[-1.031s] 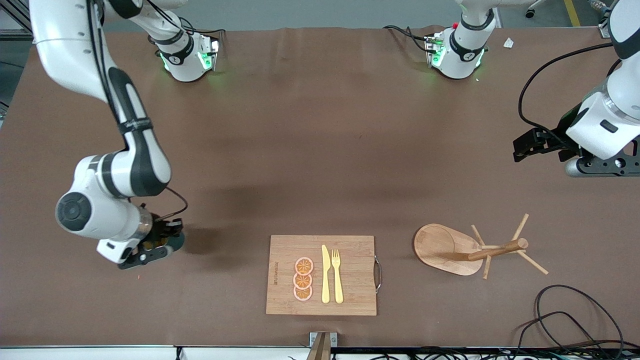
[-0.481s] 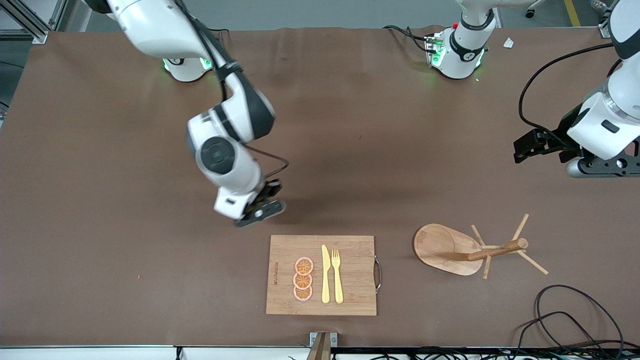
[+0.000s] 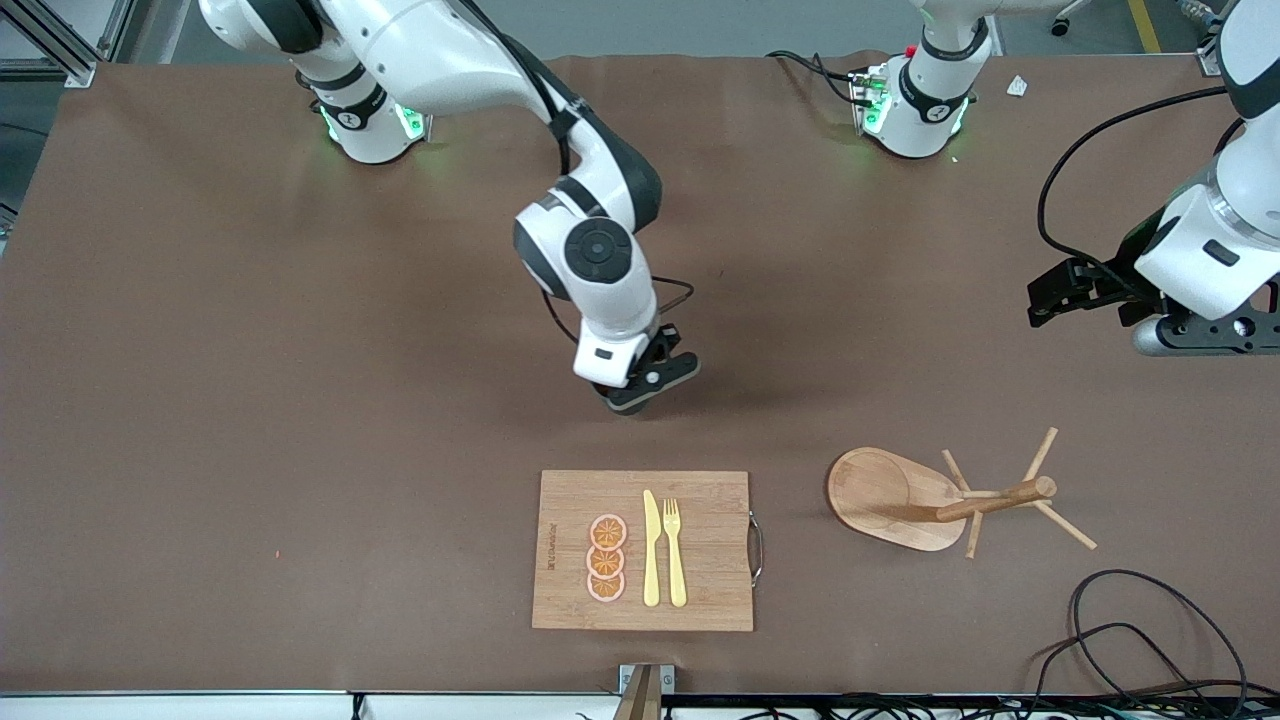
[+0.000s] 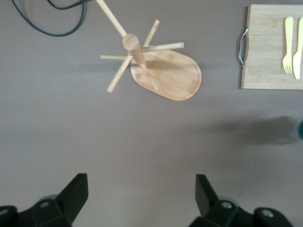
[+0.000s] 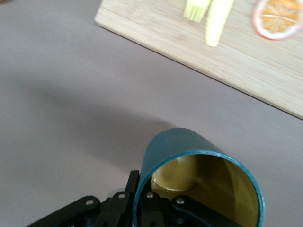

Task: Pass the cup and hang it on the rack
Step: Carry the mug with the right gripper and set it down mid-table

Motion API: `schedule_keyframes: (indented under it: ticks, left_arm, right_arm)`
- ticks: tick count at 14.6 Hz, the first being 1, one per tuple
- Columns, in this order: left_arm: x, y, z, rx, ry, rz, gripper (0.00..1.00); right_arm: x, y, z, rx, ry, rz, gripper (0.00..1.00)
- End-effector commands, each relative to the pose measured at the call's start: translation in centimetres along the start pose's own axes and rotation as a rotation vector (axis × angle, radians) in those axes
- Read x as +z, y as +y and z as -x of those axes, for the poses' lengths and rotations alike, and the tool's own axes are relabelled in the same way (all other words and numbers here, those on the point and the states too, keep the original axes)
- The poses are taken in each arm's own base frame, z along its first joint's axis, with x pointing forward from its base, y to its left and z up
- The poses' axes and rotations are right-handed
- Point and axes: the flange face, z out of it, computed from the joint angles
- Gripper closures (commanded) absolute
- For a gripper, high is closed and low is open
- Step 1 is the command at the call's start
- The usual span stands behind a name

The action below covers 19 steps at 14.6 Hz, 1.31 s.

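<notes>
Right arm: you see it reach to mid-table, right gripper [image 3: 640,392] over bare table [image 3: 300,400], clenched on the cup [image 5: 199,182].
Left arm: waits at its end; left gripper [image 4: 142,195] released.
Room: open table between cup and rack [image 3: 940,498]; cutting board [image 3: 645,550] beside the rack.

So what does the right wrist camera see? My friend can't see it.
The right gripper is shut on the rim of the teal cup, yellow inside, above the brown table. A wooden cutting board holds a yellow fork, knife and orange slice.
</notes>
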Motion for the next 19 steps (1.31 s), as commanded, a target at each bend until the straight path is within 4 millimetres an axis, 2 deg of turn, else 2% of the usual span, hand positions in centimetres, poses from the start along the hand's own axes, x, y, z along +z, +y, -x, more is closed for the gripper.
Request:
schedule_keyframes:
  ticks: [1,4,6,7,8,9,10,13,15,16,17,18,19]
  left_arm:
    - [-0.4,-0.1,-0.3,0.009,0.013,0.006,0.0]
    - [-0.4,-0.1,-0.3,0.009,0.013,0.006,0.0]
    - [-0.4,-0.1,-0.3,0.007,0.013,0.006,0.0]
    - [-0.4,-0.1,-0.3,0.006,0.013,0.007,0.0]
    - [-0.4,-0.1,-0.3,0.006,0.012,0.009,0.0]
    - [-0.4,0.0,-0.3,0.007,0.013,0.007,0.0]
    - [-0.4,0.2,-0.3,0.012,0.013,0.007,0.0]
    - [-0.4,0.7,-0.2,0.018,0.013,0.006,0.0]
    - [-0.6,1.9,0.0,0.021,0.015,0.009,0.0]
    - [-0.8,2.5,0.1,0.03,0.018,0.012,0.0]
    - [-0.9,2.9,0.2,0.036,0.021,0.012,0.0]
    - [-0.9,3.4,0.3,0.042,0.021,0.013,0.0]
    - [-0.9,3.9,0.4,0.031,0.021,0.014,0.0]
  right_arm:
    - [2.3,-1.1,-1.2,-0.001,0.025,0.012,0.99]
    - [4.3,-2.7,-1.9,-0.01,0.043,0.007,0.99]
    - [4.8,-4.0,-1.5,-0.028,0.047,0.007,0.98]
    - [4.8,-4.0,-1.5,-0.028,0.044,0.008,0.91]
    - [4.6,-4.0,-1.5,-0.025,0.044,0.008,0.79]
    - [4.4,-3.9,-1.6,-0.025,0.047,0.007,0.58]
    - [4.0,-3.8,-1.6,-0.039,0.048,0.014,0.01]
    - [0.3,-2.6,-2.3,-0.027,0.045,0.027,0.0]
    - [-1.5,1.0,-3.2,0.016,0.019,0.072,0.0]
    - [-3.3,1.8,-3.6,0.027,0.038,0.079,0.0]
    - [-6.2,3.5,-4.3,0.051,0.071,0.098,0.0]
    - [-9.2,6.3,-4.9,0.089,0.093,0.129,0.0]
    - [-10.7,9.2,-5.2,0.135,0.085,0.176,0.0]
